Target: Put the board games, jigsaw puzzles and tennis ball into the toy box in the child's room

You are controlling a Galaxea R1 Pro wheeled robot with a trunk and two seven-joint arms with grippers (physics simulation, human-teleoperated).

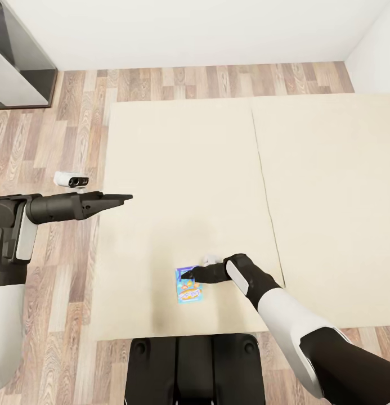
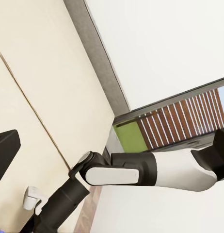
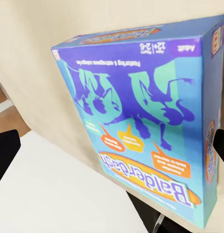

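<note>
Early stage: blue game box [image 1: 189,290] on bed [image 1: 178,169].
Right gripper [image 1: 186,274] fingers wide, straddling it, unlifted; left gripper [image 1: 126,197] state unclear.

Blue board game [image 3: 141,116] with purple cartoon figures on a teal panel, orange speech bubbles and a yellow-orange title banner; cream bed [image 1: 217,169] with a darker seam; brown-and-grey wood-plank floor [image 1: 43,135]; white walls [image 1: 189,28]; black right gripper [image 1: 190,274] on a white-and-black arm; black left gripper [image 1: 119,198].
</note>
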